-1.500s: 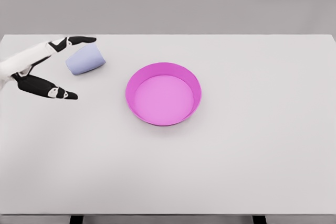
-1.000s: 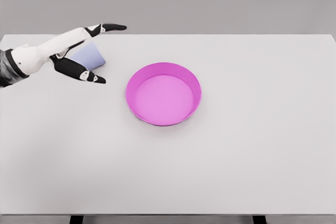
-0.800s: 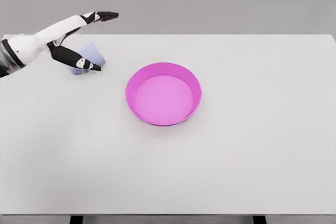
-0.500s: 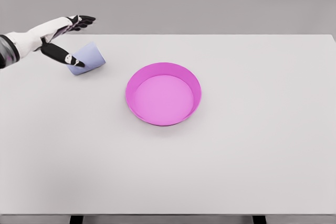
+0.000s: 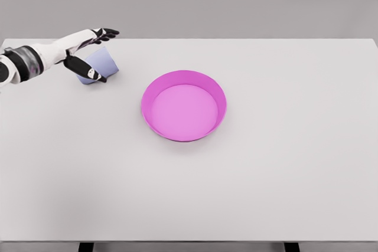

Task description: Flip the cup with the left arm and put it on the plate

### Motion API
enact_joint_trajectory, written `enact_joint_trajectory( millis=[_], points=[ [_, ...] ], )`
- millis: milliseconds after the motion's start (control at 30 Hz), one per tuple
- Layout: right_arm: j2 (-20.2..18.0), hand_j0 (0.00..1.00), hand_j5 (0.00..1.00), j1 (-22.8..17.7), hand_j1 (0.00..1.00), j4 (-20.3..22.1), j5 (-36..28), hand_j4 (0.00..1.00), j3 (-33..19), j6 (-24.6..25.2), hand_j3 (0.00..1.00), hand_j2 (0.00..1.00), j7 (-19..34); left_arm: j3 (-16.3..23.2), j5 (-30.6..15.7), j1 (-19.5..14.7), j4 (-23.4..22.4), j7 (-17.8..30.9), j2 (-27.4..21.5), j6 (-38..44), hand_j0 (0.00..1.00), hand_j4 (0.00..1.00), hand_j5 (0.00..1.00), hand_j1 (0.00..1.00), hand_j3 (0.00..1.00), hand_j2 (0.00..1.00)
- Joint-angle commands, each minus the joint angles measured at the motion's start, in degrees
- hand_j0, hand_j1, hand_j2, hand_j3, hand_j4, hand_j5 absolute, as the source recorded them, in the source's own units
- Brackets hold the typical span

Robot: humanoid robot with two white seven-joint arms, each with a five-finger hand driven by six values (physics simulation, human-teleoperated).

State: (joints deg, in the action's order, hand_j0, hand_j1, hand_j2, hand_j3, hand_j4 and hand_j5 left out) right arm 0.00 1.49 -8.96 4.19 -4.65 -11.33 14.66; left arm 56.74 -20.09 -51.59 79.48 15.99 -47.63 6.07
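Note:
A pale blue cup (image 5: 101,64) lies on its side at the far left of the white table (image 5: 189,193). My left hand (image 5: 94,54) reaches in from the left edge and straddles the cup: the fingers (image 5: 105,32) stretch over its far side and the thumb (image 5: 88,73) lies across its near side. The fingers are spread and do not close on the cup. A round magenta plate (image 5: 183,105) with a raised rim sits in the middle of the table, to the right of the cup, with nothing in it.
The table's far edge runs just behind the cup and hand. The left forearm (image 5: 23,63) lies low over the table's left end.
The left hand swung up and back from the near side of the cup, then settled around it with fingers behind and thumb in front. Cup and plate have not moved.

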Motion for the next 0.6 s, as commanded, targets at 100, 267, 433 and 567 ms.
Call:
enact_joint_trajectory(
  millis=[100, 267, 433, 567],
  points=[
    [0.00, 1.00, 1.00, 0.00, 1.00, 0.00, 0.03, 1.00, -0.01, -0.01, 1.00, 1.00, 0.02, 0.04, 1.29, 0.00, -0.46, 0.00, 0.17, -0.01, 1.00, 1.00, 1.00, 1.00, 1.00, 1.00],
    [0.00, 1.00, 1.00, 0.00, 1.00, 0.00, 0.03, 1.00, -0.01, -0.01, 1.00, 1.00, 0.02, -0.05, 1.29, -0.09, -0.64, 2.11, 0.08, -0.18, 1.00, 1.00, 1.00, 1.00, 1.00, 1.00],
    [0.00, 1.00, 1.00, 0.00, 1.00, 0.00, 0.03, 1.00, -0.01, -0.01, 1.00, 1.00, 0.02, -0.93, 4.27, -0.18, -2.84, 1.41, 0.25, -0.09, 1.00, 1.00, 1.00, 1.00, 1.00, 1.00],
    [0.00, 1.00, 1.00, 0.00, 1.00, 0.00, 0.03, 1.00, -0.01, -0.01, 1.00, 1.00, 0.02, -1.19, 4.98, -0.26, -3.89, 1.23, 0.95, -0.09, 1.00, 1.00, 1.00, 1.00, 1.00, 1.00]
  ],
)
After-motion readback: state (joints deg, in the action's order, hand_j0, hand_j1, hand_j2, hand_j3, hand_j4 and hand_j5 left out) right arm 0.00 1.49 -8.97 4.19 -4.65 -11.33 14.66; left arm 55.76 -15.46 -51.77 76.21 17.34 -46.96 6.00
